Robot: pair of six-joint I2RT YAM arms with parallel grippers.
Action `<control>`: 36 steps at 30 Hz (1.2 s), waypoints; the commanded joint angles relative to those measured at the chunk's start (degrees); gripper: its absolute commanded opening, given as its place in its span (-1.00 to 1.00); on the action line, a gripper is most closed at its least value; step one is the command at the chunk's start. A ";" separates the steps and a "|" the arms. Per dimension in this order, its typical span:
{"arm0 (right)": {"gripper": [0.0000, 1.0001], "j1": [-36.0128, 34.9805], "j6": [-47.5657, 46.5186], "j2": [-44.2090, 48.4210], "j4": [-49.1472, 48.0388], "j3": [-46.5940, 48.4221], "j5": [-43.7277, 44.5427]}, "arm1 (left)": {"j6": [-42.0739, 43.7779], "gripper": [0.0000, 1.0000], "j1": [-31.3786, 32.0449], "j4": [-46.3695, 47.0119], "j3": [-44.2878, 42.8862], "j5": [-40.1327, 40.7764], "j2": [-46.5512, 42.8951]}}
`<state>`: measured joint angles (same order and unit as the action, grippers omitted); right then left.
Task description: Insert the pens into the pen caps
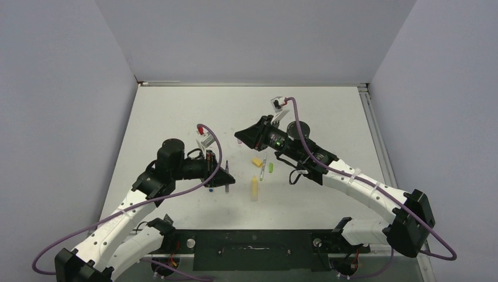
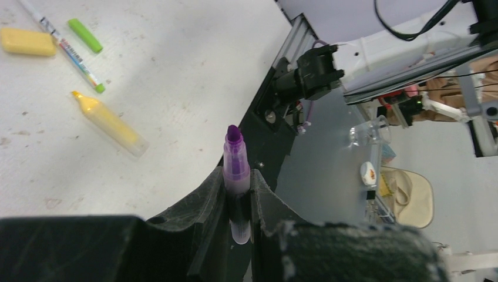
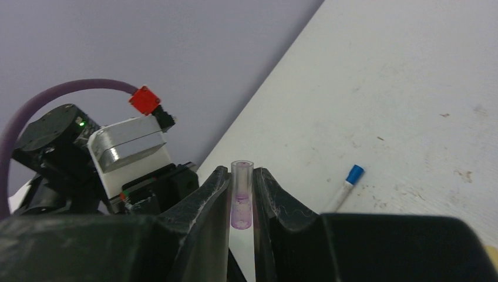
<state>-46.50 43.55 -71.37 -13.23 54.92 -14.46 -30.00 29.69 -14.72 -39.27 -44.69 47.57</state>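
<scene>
Four pens show in all. The purple pen [image 2: 235,154] is clamped between the fingers of the left hand [image 2: 238,177], its coloured tip sticking out past the fingertips. Three pens lie on the worktop [image 1: 176,111]. Two are in a loose group between the two arms: the thick yellow marker [image 1: 254,188] and a thin white pen with a green tip [image 1: 262,170]. The third, a white pen with a blue end [image 3: 346,187], appears in the right wrist view.

Three caps can be counted. A yellow cap [image 1: 256,161] and a green cap [image 1: 271,167] lie on the worktop on either side of the thin green-tipped pen. A clear, pink-tinted cap [image 3: 241,205] is pinched in the right hand [image 3: 241,171], open mouth facing outward beyond the fingertips.

The left arm reaches forward from its base, and its hand sits well above the worktop just left of the group. The right arm stretches in from the right, and its hand is raised, pointing left toward the left arm. The two hands are apart in the top view.
</scene>
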 commanded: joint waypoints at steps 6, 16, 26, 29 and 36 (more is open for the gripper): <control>-0.89 -3.52 1.08 3.83 -11.67 -0.41 -6.81 | -11.23 -1.00 0.35 19.30 1.01 -8.17 -0.11; -0.89 -7.39 -0.85 4.31 -10.98 -0.01 -4.97 | -15.73 -1.00 0.37 24.90 2.55 -8.45 -1.18; -0.89 -8.83 -1.37 4.51 -9.90 0.49 -2.30 | -16.17 -1.00 0.37 24.65 2.36 -8.93 -3.16; -0.89 -9.16 -1.42 4.71 -9.97 0.53 -1.49 | -16.23 -1.00 0.37 24.41 2.50 -9.19 -3.57; -0.89 -9.86 -1.28 5.12 -9.91 0.66 0.42 | -16.39 -1.00 0.45 24.22 2.97 -9.52 -4.31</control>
<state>-55.64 43.09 -68.12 -20.56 54.48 -16.43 -46.15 29.71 6.35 -36.25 -52.95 44.40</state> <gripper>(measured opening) 0.172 0.125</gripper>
